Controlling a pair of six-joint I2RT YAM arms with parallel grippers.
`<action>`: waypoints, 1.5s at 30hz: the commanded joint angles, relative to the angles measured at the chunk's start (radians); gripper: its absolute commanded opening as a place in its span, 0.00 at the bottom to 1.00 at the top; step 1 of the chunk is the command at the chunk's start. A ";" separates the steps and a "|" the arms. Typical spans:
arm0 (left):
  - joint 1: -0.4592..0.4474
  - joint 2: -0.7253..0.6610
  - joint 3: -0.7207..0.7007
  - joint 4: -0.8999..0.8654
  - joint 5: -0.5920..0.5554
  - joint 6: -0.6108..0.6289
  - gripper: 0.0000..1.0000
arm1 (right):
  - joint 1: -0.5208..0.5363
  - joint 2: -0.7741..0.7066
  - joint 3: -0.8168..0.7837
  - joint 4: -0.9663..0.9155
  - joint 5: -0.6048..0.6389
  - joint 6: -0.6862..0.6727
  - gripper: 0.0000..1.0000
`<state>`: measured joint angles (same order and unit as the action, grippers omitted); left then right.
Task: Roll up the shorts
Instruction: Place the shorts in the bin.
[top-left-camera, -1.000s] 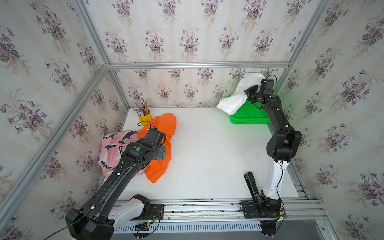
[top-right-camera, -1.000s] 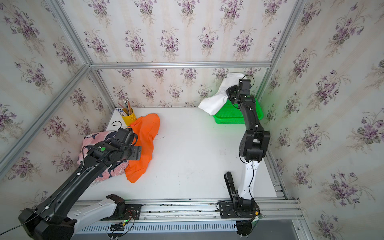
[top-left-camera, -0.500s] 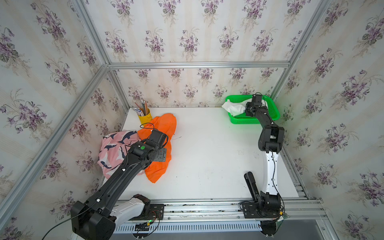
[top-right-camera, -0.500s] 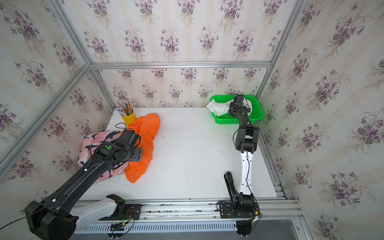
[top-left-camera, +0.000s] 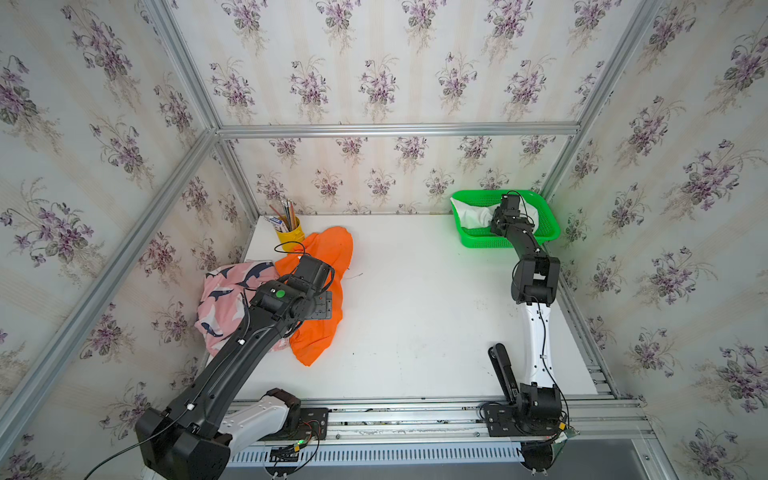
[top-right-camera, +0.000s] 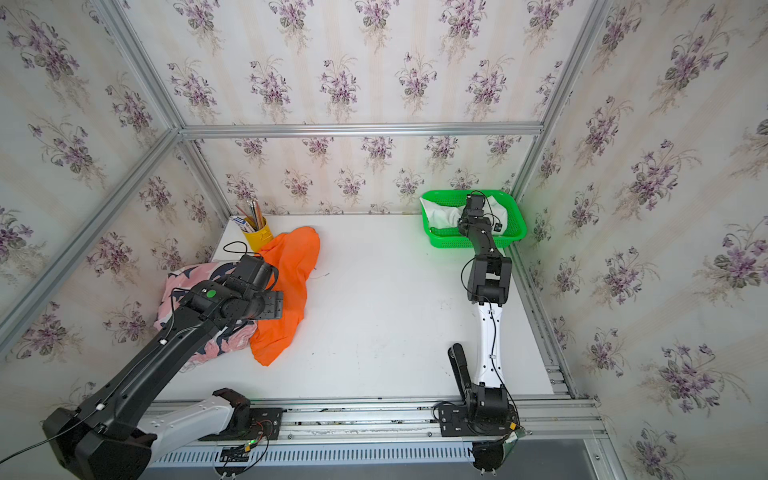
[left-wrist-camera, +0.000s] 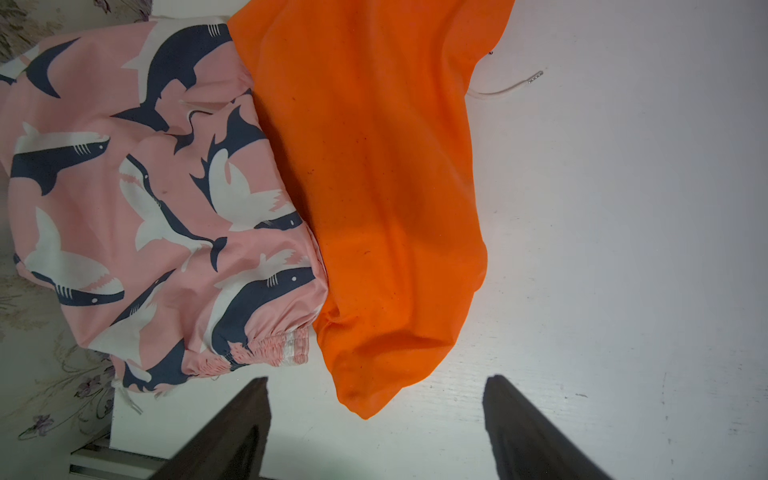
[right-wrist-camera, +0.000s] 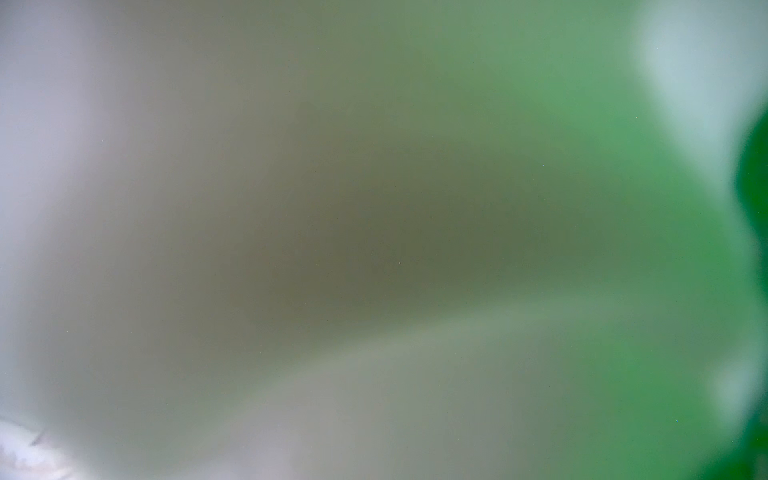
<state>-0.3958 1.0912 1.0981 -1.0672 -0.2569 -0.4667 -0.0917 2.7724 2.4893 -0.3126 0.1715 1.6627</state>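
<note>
So from where I'm standing, all three shorts look pretty unrolled right now. The orange shorts (top-left-camera: 328, 257) are sprawled on the white desk (top-left-camera: 415, 311) at the left-middle of the frame in both top views. They overlap the pink shark-print shorts (top-left-camera: 224, 291), which are bunched up against the left wall. There's a yellow cup of pencils (top-left-camera: 289, 237) just behind them in the back left corner, right by the top edge of the orange pair. The left arm hangs over that pile, and in its wrist camera the left tool (left-wrist-camera: 378, 379) is spread wide with nothing in it. Its two dark fingers (left-wrist-camera: 249, 415) sit either side of the pointed end of the orange shorts (left-wrist-camera: 386, 166) without touching cloth, as far as I can see. A white drawstring (left-wrist-camera: 503, 89) pokes out from under the orange fabric onto the desk. Over at the upper right, the white shorts (top-left-camera: 471, 216) are lying crumpled inside the green basket (top-left-camera: 498, 243), and the right arm is reaching down into that basket on top of them. The right tool (top-left-camera: 498, 218) is buried down there and its own camera only gives a green-grey blur. So I honestly can't tell whether it's clamped on the white cloth or let go.
</note>
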 joint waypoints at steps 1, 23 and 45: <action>0.001 -0.019 -0.001 -0.032 0.004 -0.021 0.84 | -0.002 -0.033 0.014 0.003 0.087 -0.026 0.22; 0.000 -0.094 0.094 -0.192 0.061 -0.113 0.87 | -0.022 -0.312 -0.077 -0.316 -0.039 0.121 1.00; 0.091 0.616 0.225 0.103 0.151 -0.076 0.89 | 0.098 -1.056 -0.840 -0.070 -0.230 -0.759 1.00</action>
<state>-0.3130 1.6524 1.3056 -0.9840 -0.1085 -0.5560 -0.0071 1.7931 1.7687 -0.4652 -0.0147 1.1137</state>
